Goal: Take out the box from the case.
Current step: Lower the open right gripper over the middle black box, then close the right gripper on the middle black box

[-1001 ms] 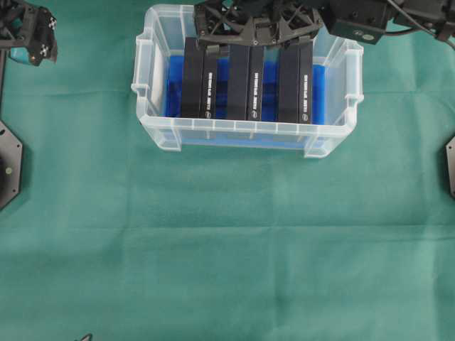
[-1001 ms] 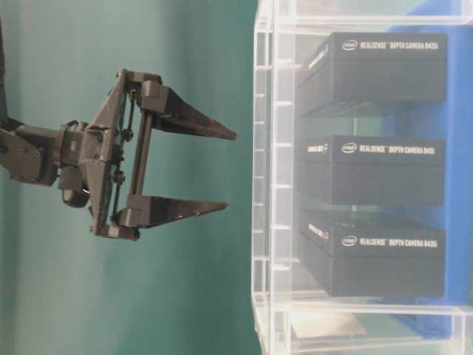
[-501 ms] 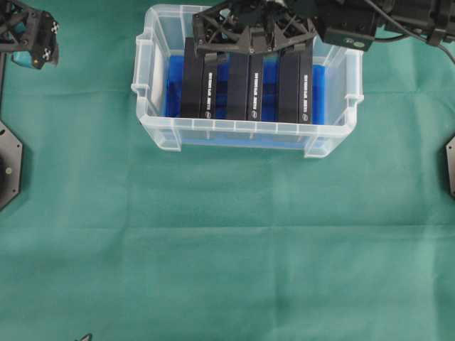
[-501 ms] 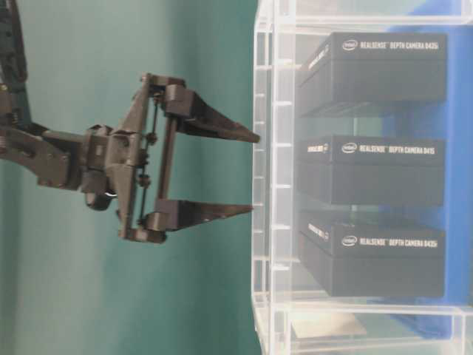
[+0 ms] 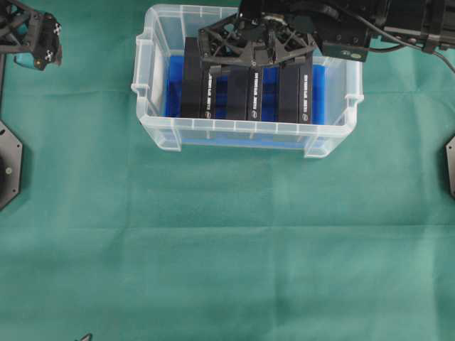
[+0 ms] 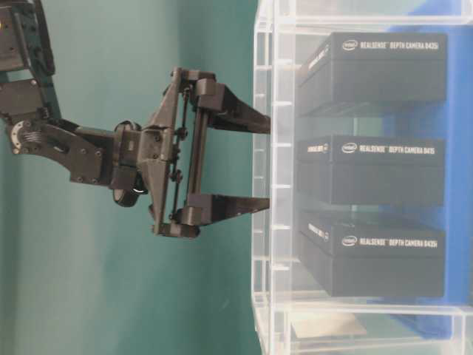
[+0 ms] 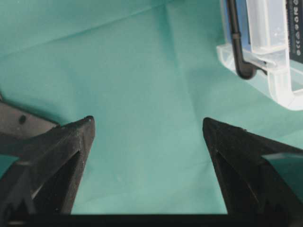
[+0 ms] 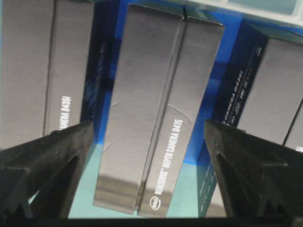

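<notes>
At the far left of the overhead view the left gripper (image 5: 35, 42) hangs over the green cloth (image 5: 227, 241), well apart from the case; its wrist camera shows both fingers (image 7: 61, 156) spread wide with only cloth between them and a corner of the case at the upper right. Further right sits the case (image 5: 149, 92), a clear plastic bin with a blue floor, holding three black boxes standing on edge side by side: the left box (image 5: 199, 89), the middle box (image 5: 247, 96) printed "RealSense Depth Camera D415", and the right box (image 5: 295, 96). The right gripper (image 5: 252, 64) reaches in from the upper right, its jaws spread wide and straddling the middle box, with one finger (image 8: 52, 161) over each gap beside it. It grips nothing.
</notes>
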### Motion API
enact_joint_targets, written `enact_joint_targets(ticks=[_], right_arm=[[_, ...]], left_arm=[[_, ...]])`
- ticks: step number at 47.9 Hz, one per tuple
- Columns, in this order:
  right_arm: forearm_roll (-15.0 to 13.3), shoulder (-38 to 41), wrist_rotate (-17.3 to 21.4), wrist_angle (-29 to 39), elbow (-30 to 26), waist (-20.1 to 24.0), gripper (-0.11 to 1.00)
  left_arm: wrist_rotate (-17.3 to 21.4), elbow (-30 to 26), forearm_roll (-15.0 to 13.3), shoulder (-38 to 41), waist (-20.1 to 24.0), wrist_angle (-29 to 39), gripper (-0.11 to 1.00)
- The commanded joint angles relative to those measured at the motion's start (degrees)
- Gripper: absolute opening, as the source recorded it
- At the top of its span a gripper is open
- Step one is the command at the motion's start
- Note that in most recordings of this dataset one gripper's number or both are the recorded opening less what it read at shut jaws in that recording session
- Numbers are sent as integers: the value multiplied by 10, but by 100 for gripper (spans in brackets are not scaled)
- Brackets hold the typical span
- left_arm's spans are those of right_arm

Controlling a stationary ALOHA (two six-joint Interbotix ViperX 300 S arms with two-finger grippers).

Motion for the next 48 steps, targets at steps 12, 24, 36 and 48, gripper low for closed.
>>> enact_joint_targets(ticks=[12,24,36,48], right_arm=[[7,0,-1,-30,15,2,94],[11,11,-1,-43,28,3,94],[11,14,6,-59,49,3,94],[11,16,14,-70,54,2,94]], left_arm=[[1,-5,1,-5,2,-6,93],[1,0,2,-6,2,-6,93],[1,11,2,-11,2,-21,93],[-1,17,1,-18,2,-23,93]])
